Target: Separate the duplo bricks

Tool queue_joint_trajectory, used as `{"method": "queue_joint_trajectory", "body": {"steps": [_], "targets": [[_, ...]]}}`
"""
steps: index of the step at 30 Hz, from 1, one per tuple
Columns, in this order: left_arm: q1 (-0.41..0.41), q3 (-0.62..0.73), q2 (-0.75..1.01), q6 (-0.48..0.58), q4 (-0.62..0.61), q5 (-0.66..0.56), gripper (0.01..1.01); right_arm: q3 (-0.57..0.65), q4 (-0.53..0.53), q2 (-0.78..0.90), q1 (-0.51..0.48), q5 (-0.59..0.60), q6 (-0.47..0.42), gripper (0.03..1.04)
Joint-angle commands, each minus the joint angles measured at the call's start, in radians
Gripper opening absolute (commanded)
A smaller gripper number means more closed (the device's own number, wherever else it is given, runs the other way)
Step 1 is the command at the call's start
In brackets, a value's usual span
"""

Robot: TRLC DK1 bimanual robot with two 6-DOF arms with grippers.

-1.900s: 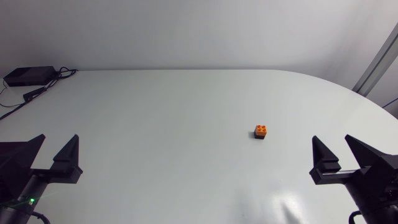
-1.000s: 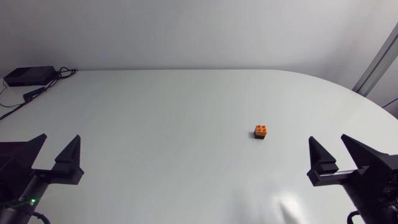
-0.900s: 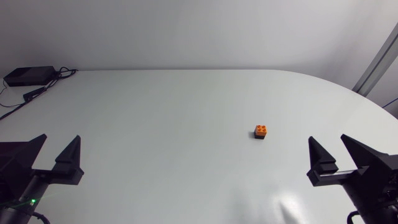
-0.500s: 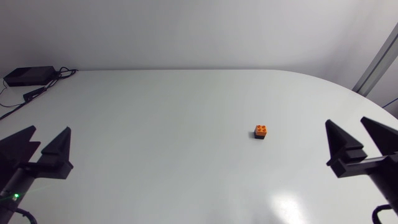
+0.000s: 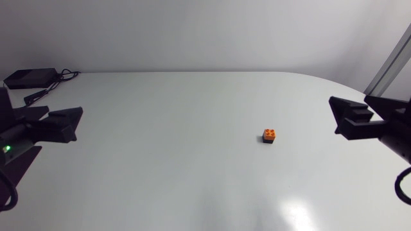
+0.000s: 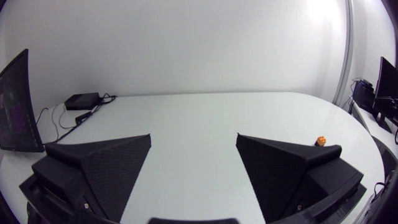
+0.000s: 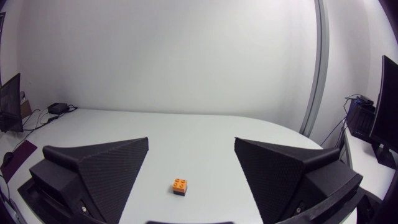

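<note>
Bricks: an orange brick sits on a black brick, the two joined, right of centre on the tabletop.
Right pincer: open and empty; the stack lies ahead of my spread fingers, apart from them.
Left pincer: open and empty, well apart from the stack.

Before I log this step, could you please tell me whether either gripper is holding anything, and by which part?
Nothing is held: left gripper and right gripper are open, clear of the orange-on-black plastic brick stack.
</note>
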Motion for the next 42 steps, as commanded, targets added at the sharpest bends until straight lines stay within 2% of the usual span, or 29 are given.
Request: {"method": "queue_joint_trajectory", "body": {"steps": [1, 11, 17, 20, 22, 24, 26, 27, 29, 31, 34, 42], "targets": [[-0.02, 0.083, 0.113, -0.053, -0.029, 0.015, 0.956, 0.065, -0.016, 0.104, 0.007, 0.004, 0.033, 1.0], [-0.02, 0.333, 0.571, -0.101, -0.207, 0.209, 0.956, 0.288, -0.1, 0.495, -0.01, 0.007, 0.107, 1.0], [-0.074, 0.486, 0.81, -0.11, -0.285, 0.214, 0.954, 0.437, -0.253, 0.727, -0.012, -0.002, 0.144, 1.0], [-0.1, 0.585, 0.919, -0.07, -0.342, 0.209, 0.939, 0.501, -0.327, 0.813, -0.012, -0.039, 0.142, 1.0], [-0.135, 0.623, 0.951, 0.041, -0.345, 0.209, 0.939, 0.529, -0.345, 0.862, -0.002, -0.049, 0.142, 1.0], [-0.169, 0.651, 0.974, 0.071, -0.353, 0.209, 0.939, 0.547, -0.355, 0.909, 0.008, -0.056, 0.122, 1.0], [-0.209, 0.683, 1.006, 0.107, -0.401, 0.209, 0.948, 0.596, -0.422, 0.975, 0.014, -0.085, 0.115, 1.0], [-0.223, 0.694, 1.022, 0.125, -0.419, 0.209, 0.951, 0.637, -0.483, 1.02, 0.014, -0.105, 0.087, 1.0], [-0.253, 0.692, 1.035, 0.133, -0.419, 0.211, 0.944, 0.683, -0.563, 1.092, 0.016, -0.165, -0.065, 1.0], [-0.27, 0.689, 1.046, 0.131, -0.396, 0.211, 0.944, 0.69, -0.539, 1.127, 0.034, -0.165, -0.068, 1.0], [-0.275, 0.7, 1.077, 0.12, -0.379, 0.211, 0.949, 0.728, -0.549, 1.227, 0.073, -0.085, -0.042, 0.99], [-0.273, 0.695, 1.117, 0.12, -0.358, 0.213, 0.962, 0.779, -0.543, 1.388, 0.067, -0.024, -0.007, 0.93]]}}
